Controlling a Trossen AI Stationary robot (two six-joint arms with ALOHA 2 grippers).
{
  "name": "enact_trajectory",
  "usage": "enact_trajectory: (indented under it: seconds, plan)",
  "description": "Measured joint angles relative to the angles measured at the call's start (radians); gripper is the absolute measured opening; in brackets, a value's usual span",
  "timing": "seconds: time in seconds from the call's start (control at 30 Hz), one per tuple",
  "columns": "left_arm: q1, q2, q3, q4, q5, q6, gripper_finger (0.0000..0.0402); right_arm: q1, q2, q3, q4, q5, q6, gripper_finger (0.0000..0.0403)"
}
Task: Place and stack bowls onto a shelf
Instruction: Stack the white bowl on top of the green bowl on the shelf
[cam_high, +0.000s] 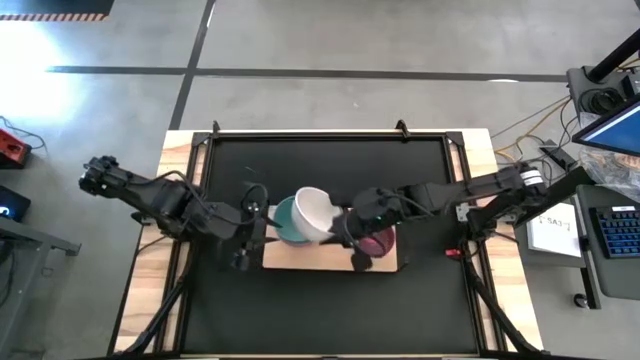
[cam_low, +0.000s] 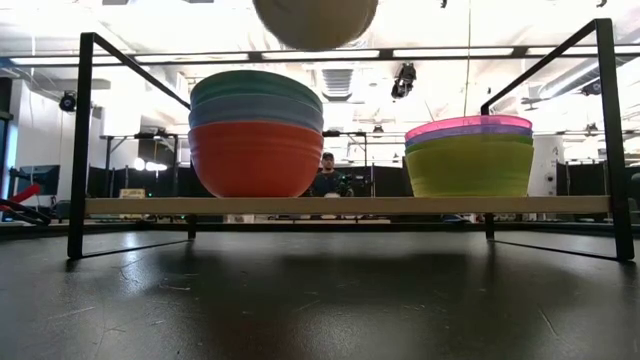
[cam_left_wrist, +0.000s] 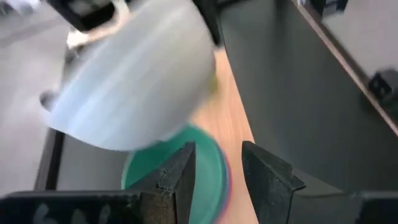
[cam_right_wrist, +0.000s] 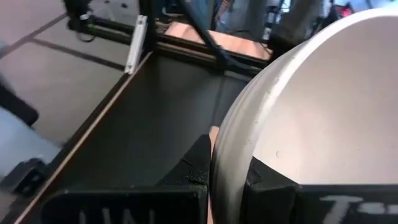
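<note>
- Your right gripper (cam_high: 338, 235) was clamped on the white bowl (cam_high: 315, 212) rim, held tilted above the teal-topped stack (cam_high: 283, 222) at the shelf (cam_high: 330, 258) left end.
- Left gripper (cam_high: 252, 235) stood open, empty, just left of the stack.

Both arms dark, near black, w/ chunky jointed links & thin black cables looped along them. Right arm (cam_high: 480, 188) has a white band by its base end. Left gripper (cam_left_wrist: 217, 177): two flat matte-black wedge fingers. Right gripper (cam_right_wrist: 225, 180): same dark fingers, faint pale lettering on the body.
</note>
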Motion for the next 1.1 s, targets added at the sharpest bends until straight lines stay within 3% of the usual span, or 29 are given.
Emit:
enact_trajectory:
  seconds: [0.2,0.6,1.1]
  plan:
    - [-0.010,0.001,0.000,-0.117,-0.010,-0.087,0.0113,-0.060,0.078,0.000,0.057,0.003,-0.009,0.0011]
    - [-0.012,-0.006,0.000,-0.169,-0.010,-0.102,0.0113,-0.076,0.205,0.000,0.123,-0.003,-0.008,0.0011]
    - [-0.012,-0.006,0.000,-0.170,-0.009,-0.110,0.0113,-0.077,0.217,0.010,0.125,-0.001,0.002,0.0011]
